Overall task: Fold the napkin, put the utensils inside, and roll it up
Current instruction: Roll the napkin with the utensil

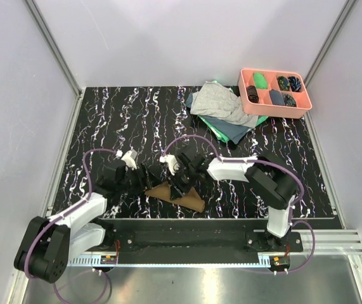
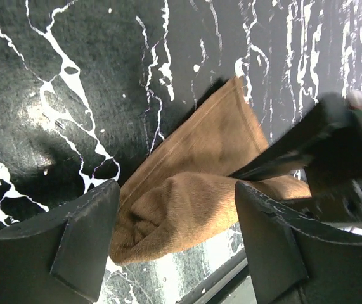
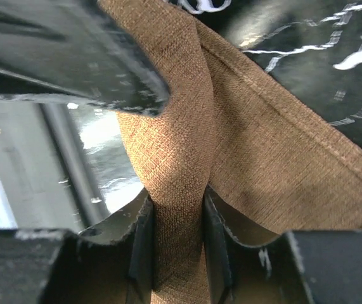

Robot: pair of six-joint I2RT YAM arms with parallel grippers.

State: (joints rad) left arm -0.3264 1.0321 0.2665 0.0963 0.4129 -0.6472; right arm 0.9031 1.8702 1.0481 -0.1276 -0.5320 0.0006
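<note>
The brown napkin (image 1: 184, 196) lies partly rolled near the table's front edge. In the left wrist view its rolled end (image 2: 187, 209) sits on the table between my left gripper's (image 2: 177, 212) open fingers (image 2: 85, 234), which do not press it. My left gripper (image 1: 144, 179) is at the napkin's left end. My right gripper (image 3: 177, 209) is shut on a raised fold of the napkin (image 3: 276, 158); from above the right gripper (image 1: 179, 182) is over the napkin's middle. No fork, spoon or orange-handled piece shows in any view.
A pink tray (image 1: 274, 71) with small dark and green items stands at the back right. A grey cloth (image 1: 219, 101) lies on a green cloth (image 1: 228, 132) beside it. The metal front rail (image 1: 187, 235) is just below the napkin.
</note>
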